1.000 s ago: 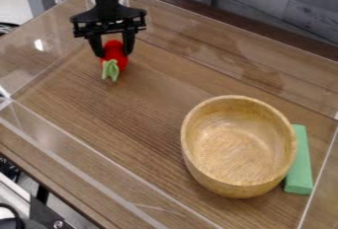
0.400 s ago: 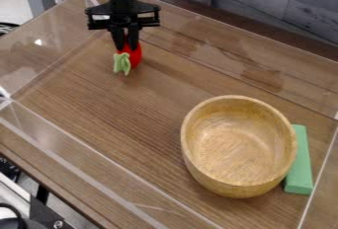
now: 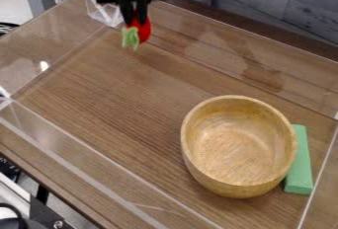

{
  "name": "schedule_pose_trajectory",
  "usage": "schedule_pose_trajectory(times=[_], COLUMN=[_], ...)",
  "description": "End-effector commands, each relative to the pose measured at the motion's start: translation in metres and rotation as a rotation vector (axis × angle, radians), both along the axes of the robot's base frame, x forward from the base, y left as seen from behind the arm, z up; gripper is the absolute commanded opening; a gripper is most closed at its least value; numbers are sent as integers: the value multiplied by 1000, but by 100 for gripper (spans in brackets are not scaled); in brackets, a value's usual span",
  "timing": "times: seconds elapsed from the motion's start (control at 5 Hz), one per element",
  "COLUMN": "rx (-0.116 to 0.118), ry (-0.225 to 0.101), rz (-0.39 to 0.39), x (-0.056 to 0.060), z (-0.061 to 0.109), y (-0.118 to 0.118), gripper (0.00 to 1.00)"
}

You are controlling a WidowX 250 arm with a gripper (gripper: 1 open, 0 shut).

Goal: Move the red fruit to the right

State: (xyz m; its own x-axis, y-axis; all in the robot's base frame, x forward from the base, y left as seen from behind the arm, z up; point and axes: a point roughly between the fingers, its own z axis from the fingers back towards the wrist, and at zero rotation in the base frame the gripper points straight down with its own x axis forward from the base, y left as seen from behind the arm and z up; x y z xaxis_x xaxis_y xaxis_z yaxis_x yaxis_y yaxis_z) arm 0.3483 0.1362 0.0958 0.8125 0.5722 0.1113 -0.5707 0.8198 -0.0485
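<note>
- The gripper (image 3: pixel 136 23) hung at about eleven o'clock in the view, pointing down, its jaws clamped on the red fruit (image 3: pixel 137 29).
- The red fruit hung off the wood at the far left, its green leafy end (image 3: pixel 129 38) lowest.
- The table (image 3: pixel 119 105) was brown wood grain, fenced by clear plastic walls (image 3: pixel 34 60) that caught glare.
- A wooden bowl (image 3: pixel 239 145) sat at about four o'clock, well apart from the fruit.
- A flat green block (image 3: pixel 299 160) lay just beside the bowl's right rim, along the table edge.
- Grey flooring (image 3: pixel 284 6) showed behind the table at one o'clock.
</note>
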Motion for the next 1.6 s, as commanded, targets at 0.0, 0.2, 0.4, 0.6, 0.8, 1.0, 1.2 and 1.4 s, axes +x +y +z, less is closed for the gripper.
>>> schedule_pose_trajectory(times=[0.0,0.2,0.4,0.6,0.8,1.0,1.2,1.4], rx=[9,5,4,12,15,12,9,6], ry=[-47,-50,-52,-53,-57,-64,-74,-84], rz=[-62,-118,-85,-43,-35,-34,-42,-40], x=[17,26,25,22,19,15,17,19], z=[26,31,24,16,13,17,20,23], y=[-22,-40,-54,-59,-65,-72,-87,-101], gripper=[0,0,0,0,0,0,0,0])
